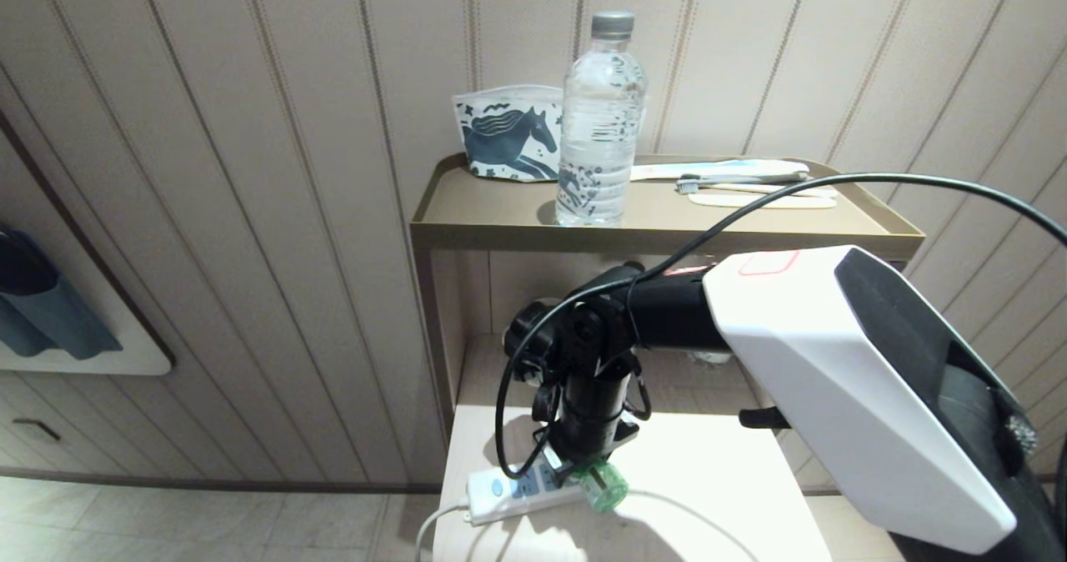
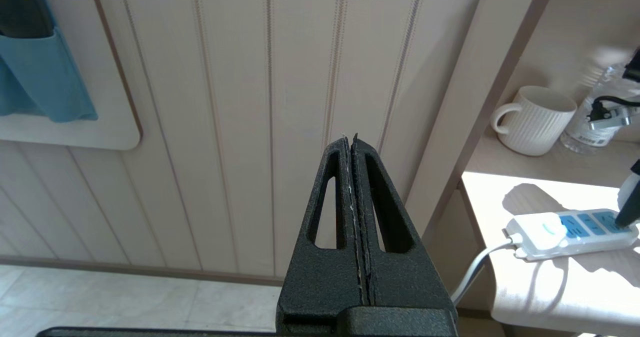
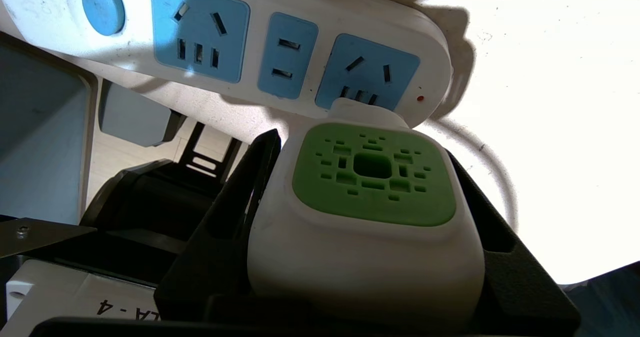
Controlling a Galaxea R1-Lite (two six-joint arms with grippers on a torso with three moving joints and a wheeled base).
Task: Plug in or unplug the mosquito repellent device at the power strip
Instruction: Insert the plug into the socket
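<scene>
The mosquito repellent device [image 3: 372, 177] has a white body and a green vented top, and its green bottle [image 1: 604, 485] shows in the head view. My right gripper [image 3: 360, 147] is shut on its two sides, low over the white table. The device's plug end meets the last blue socket panel of the power strip [image 3: 135, 7], beside a small red light; its prongs are hidden. The power strip [image 1: 517, 489] lies near the table's front left corner. My left gripper [image 2: 350, 139] is shut and empty, off to the left and facing the wall.
A water bottle [image 1: 600, 120], a horse-print pouch [image 1: 508, 145] and a toothbrush [image 1: 750, 183] sit on the upper shelf. A white mug [image 2: 537, 122] stands on the lower shelf behind the strip. The strip's white cord [image 1: 433, 529] hangs over the table's left edge.
</scene>
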